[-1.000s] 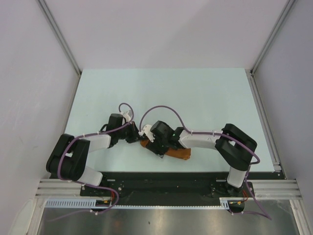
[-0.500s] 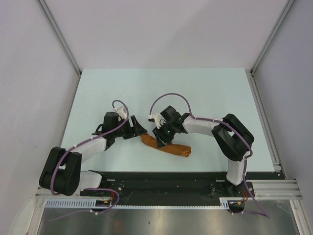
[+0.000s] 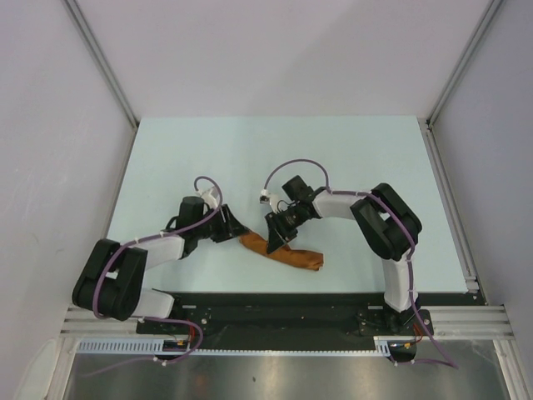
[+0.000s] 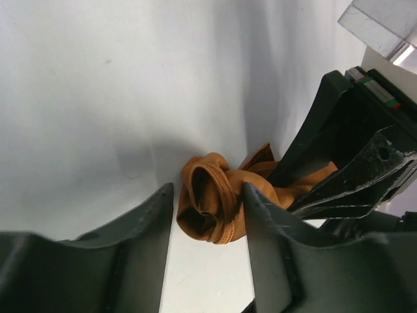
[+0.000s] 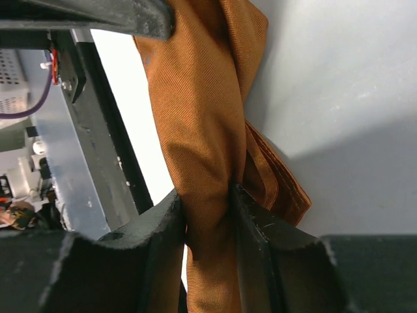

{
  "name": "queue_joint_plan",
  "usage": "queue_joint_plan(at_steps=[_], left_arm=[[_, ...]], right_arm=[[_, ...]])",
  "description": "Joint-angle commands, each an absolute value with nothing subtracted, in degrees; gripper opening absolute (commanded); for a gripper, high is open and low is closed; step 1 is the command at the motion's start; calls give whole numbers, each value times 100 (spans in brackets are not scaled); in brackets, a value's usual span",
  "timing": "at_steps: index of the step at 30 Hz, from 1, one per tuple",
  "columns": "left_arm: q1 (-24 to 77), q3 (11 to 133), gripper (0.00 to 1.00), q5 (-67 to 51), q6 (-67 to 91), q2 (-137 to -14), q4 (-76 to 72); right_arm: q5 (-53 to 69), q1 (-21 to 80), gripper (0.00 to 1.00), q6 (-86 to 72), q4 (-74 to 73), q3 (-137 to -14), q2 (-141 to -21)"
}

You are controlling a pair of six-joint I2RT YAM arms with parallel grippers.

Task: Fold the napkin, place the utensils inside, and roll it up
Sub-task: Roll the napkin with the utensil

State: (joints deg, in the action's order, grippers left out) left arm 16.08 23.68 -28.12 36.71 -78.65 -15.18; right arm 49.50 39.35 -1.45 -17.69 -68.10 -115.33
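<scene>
Watching the rolled rust-brown cloth napkin (image 3: 300, 257) on the pale tabletop (image 3: 333, 167): right fingers (image 5: 153, 241) clamp it, left fingers (image 4: 140, 241) stand apart at its end. I fear a tug unrolls it.

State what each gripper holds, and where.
Right gripper pinches the rust-brown rolled cloth napkin across its roll, partway along; left gripper is open, holding nothing.

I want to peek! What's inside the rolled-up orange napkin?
At the napkin's open end, only curled cloth layers show. Anything deeper is covered by the cloth, and the right hand pinches its middle.
</scene>
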Motion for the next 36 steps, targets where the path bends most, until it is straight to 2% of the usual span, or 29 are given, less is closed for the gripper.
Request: queue_joint_plan(at_steps=[1, 2, 5, 6, 8, 13, 18, 26, 27, 30, 36], left_arm=[[1626, 2426, 41, -3023, 3770, -8024, -2021], [1635, 2452, 38, -3050, 3771, -8103, -2048], [1635, 2566, 16, -3129, 3762, -8331, -2074], [1635, 2601, 5, -3129, 3744, -8376, -2048], [1635, 2706, 0, -3111, 3735, -8489, -1960], [1635, 2979, 0, -3190, 3622, -8745, -1723], [1635, 3129, 0, -3199, 3516, -8877, -1556], [1635, 3269, 0, -3208, 3472, -9114, -1477], [1635, 3287, 0, -3217, 3472, -9123, -1485], [1635, 3313, 0, -3217, 3480, -9149, -1485], [1635, 3401, 0, -3225, 3472, -9211, -1450]], right_arm=[[5045, 3946, 39, -202, -2127, -6838, -11769], [5019, 3938, 40, -211, -2127, -6829, -11760], [4966, 3903, 47, -220, -2179, -6890, -11646], [4966, 3868, 52, -211, -2223, -6952, -11567], [4791, 3841, 57, -194, -2433, -7066, -11470], [3818, 3779, 69, -316, -2523, -7225, -10804], [2542, 3981, 75, -361, -1891, -6751, -9863], [3, 5377, 78, 552, -774, -5583, -8492], [-539, 5536, 78, 676, -660, -5520, -8473], [-1140, 6028, 79, 1001, -519, -5335, -8543], [-1467, 6319, 79, 1300, -361, -5326, -9060]])
